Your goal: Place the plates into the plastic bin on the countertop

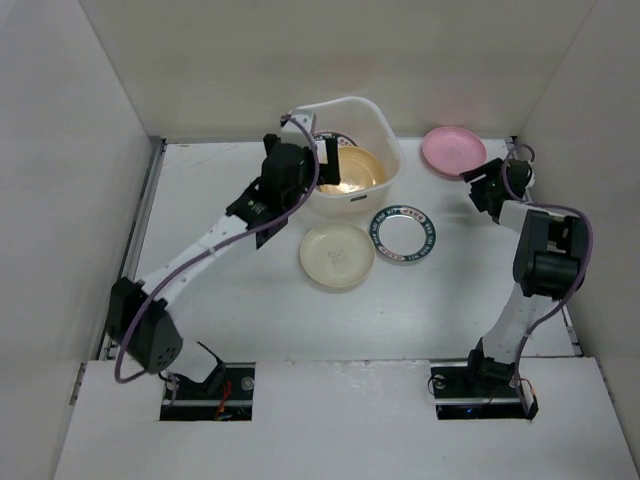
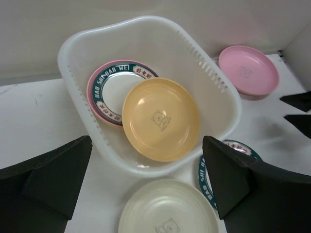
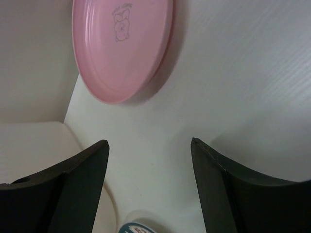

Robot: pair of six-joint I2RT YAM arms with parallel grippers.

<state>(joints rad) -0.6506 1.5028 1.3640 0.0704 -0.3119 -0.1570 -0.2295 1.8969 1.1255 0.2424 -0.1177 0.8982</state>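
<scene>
Nearest the arm bases, one cream plate [image 1: 337, 255] and one teal-rimmed plate [image 1: 404, 234] lie on the white countertop [image 1: 230, 320]. Behind them the plastic bin [image 2: 194, 53] holds three: a yellow plate [image 2: 160, 119], a second teal-rimmed dish [image 2: 114, 90] and a pink dish [image 2: 90, 90], with the left gripper [image 2: 146, 150] spread empty over it. Farthest, one pink plate [image 1: 453, 150] rests near the white back wall [image 1: 300, 60], the right gripper [image 3: 149, 143] agape and empty beside it.

One plastic bin [image 2: 214, 82]. Plates seen: one yellow plate [image 2: 160, 119], one cream plate [image 2: 167, 208], two pink plates [image 2: 248, 68], two teal-rimmed plates [image 2: 114, 90].
</scene>
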